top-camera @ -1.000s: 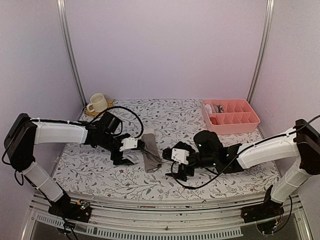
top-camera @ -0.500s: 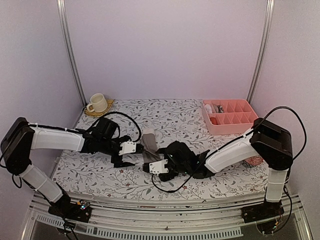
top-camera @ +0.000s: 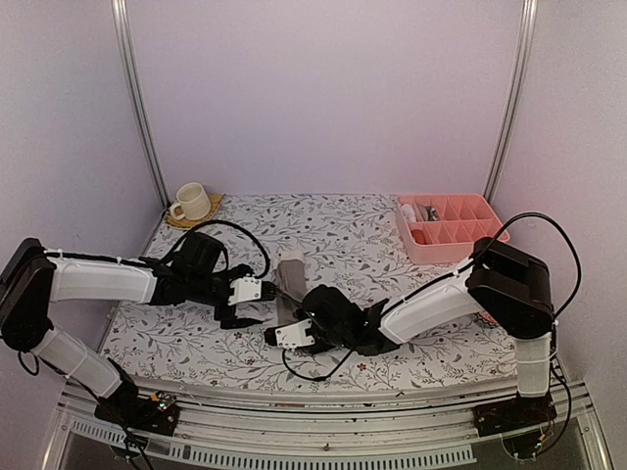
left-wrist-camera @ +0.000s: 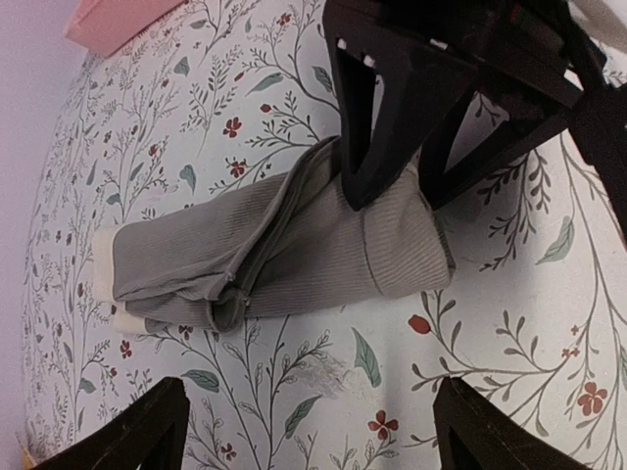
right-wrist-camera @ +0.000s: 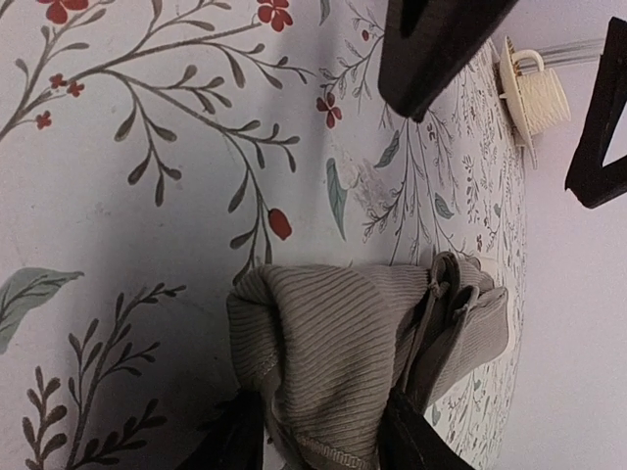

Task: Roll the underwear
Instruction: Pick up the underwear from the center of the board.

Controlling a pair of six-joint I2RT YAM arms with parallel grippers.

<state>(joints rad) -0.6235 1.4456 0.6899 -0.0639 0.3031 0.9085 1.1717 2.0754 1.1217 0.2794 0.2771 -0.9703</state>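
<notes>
Underwear [top-camera: 291, 282] is now caught at its near end by the right tool [top-camera: 285, 321], which has swept in from the right and narrowed from spread to a pinch on the bunched cloth. The left tool [top-camera: 257, 302] has stayed nearly still just left of it, spread and holding nothing. Rolling can likely start from the gripped end. The folded taupe strip lies mid-table [top-camera: 353, 230], its long axis near-to-far, cream waistband pointing away from the arm bases.

Both arms stretched low and inward; the left gripper [left-wrist-camera: 309, 406] gaped wide, while the right gripper [right-wrist-camera: 323, 431] pinched the underwear [left-wrist-camera: 284, 250].
</notes>
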